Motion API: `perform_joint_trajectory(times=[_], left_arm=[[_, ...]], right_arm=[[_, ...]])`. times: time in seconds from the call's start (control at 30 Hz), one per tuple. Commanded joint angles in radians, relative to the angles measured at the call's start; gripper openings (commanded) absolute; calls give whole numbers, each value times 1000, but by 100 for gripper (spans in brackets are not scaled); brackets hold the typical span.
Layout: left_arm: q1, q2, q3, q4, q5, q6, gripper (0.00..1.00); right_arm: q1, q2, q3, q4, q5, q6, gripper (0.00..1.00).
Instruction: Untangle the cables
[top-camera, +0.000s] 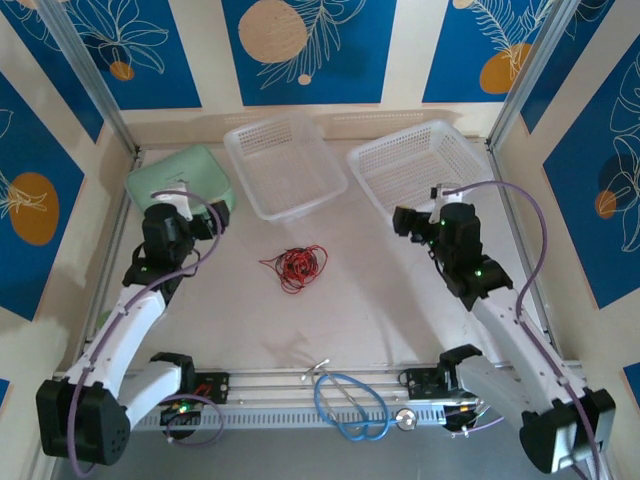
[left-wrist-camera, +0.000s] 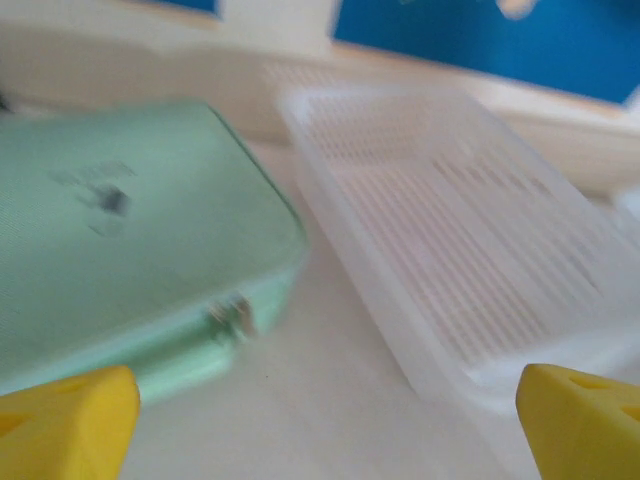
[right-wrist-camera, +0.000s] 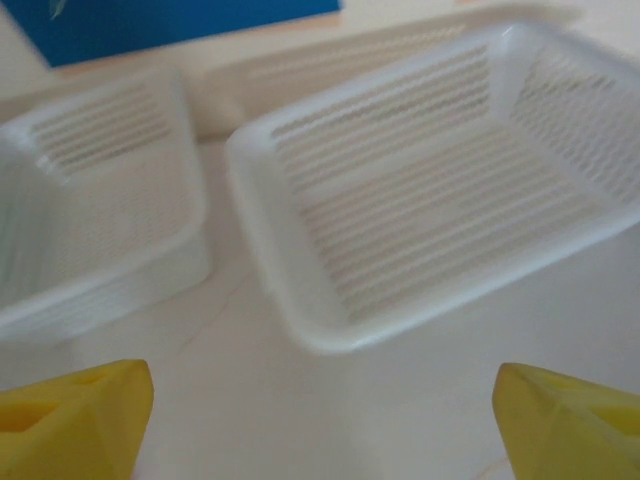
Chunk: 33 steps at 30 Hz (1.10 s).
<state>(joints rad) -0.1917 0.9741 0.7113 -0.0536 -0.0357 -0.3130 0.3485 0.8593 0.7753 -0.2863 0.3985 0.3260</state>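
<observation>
The cables (top-camera: 297, 265) lie as one small tangle of thin red and black wires on the table's middle, untouched. My left gripper (top-camera: 208, 222) hovers to their upper left, near the green case; in the left wrist view its yellow fingertips (left-wrist-camera: 70, 425) stand far apart, open and empty. My right gripper (top-camera: 408, 222) hovers to the cables' upper right, by the right basket; its yellow fingertips (right-wrist-camera: 75, 420) are also spread wide with nothing between them. Both grippers are well clear of the tangle.
A mint-green case (top-camera: 185, 178) lies at the back left. Two white mesh baskets (top-camera: 285, 165) (top-camera: 425, 165) stand at the back middle and right. A blue stethoscope lies over the front rail. Side walls enclose the table.
</observation>
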Motion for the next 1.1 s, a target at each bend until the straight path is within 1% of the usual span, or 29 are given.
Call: perform_joint_trajectory(times=[0.0,0.1,0.13,0.17,0.23,0.3,0.37,0.47,0.57,0.63,0.73,0.8,0.87,0.93,1.0,1.03,1.07], left_arm=[[-106,-3,53,-273,101,-84,90],[-188,33,52,-293,173,-135,84],[-218,53,48,-288,179,-150,82],[-243,72,43,-276,175,-156,78],[-299,124,36,-239,151,-158,75],[-342,184,40,-184,138,-151,72],[-372,252,50,-127,129,-138,69],[-395,363,70,-52,107,-112,60],[-397,447,66,30,85,-84,58],[-397,495,58,93,121,-51,58],[-400,562,56,160,208,-12,60],[-408,604,54,195,249,5,64],[-417,647,58,222,276,17,71],[-433,692,64,239,280,29,72],[-450,720,66,252,261,34,68],[-458,730,66,258,252,36,64],[-462,735,66,262,245,35,58]], right_arm=[[119,-37,55,-280,-52,117,87],[232,-12,74,-330,-86,235,84],[269,8,74,-325,-107,274,82],[301,31,71,-310,-126,298,81],[372,98,67,-258,-149,339,80],[418,167,69,-204,-154,371,80],[445,245,84,-154,-172,404,77],[463,348,114,-86,-203,440,73],[469,413,140,-70,-207,470,72],[469,430,145,-70,-207,484,72],[460,433,141,-69,-209,491,72],[442,431,135,-68,-233,500,72],[420,429,129,-68,-259,516,72],[400,426,124,-65,-289,532,72],[383,424,121,-67,-312,547,72],[377,423,121,-68,-322,554,72],[372,420,121,-70,-330,561,71]])
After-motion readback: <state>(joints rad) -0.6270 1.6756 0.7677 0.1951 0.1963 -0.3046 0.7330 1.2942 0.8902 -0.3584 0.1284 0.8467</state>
